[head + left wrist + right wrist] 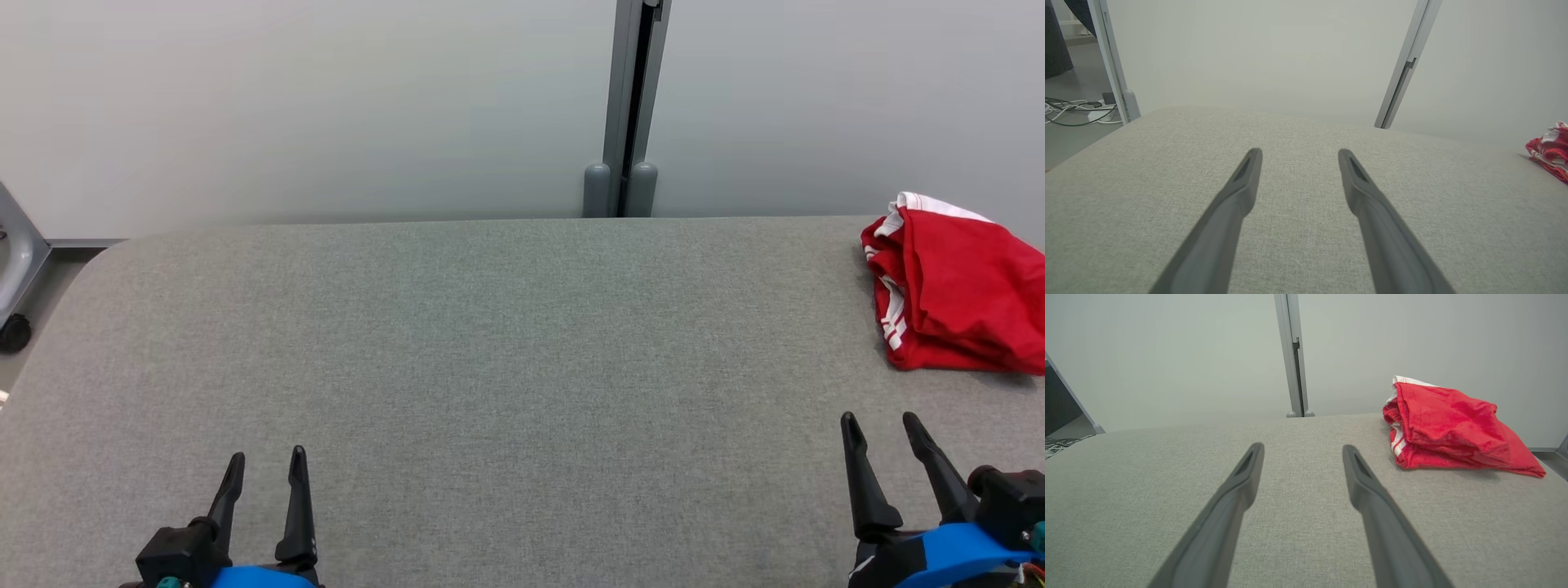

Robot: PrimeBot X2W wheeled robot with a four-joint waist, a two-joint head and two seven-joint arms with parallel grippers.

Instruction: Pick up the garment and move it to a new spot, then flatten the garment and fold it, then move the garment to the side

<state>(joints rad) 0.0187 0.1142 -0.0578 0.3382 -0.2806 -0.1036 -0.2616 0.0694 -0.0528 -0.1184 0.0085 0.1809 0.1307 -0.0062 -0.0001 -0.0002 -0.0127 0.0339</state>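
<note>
The garment [955, 294] is a red cloth with white stripes, folded into a compact stack at the far right of the grey fabric table [506, 351]. It also lies ahead and to the right of the fingers in the right wrist view [1449, 428], and a corner of the garment [1551, 149] shows at the right edge of the left wrist view. My right gripper [882, 423] hovers open near the table's front right, short of the stack. At the front left my left gripper [268, 457] stands open, with nothing between its fingers.
A pale wall with a grey vertical post [629, 106] runs behind the table. At the left, past the table's rounded corner, stands a wheeled metal frame [16, 269]. Cables [1073, 110] lie on the floor beyond the left end.
</note>
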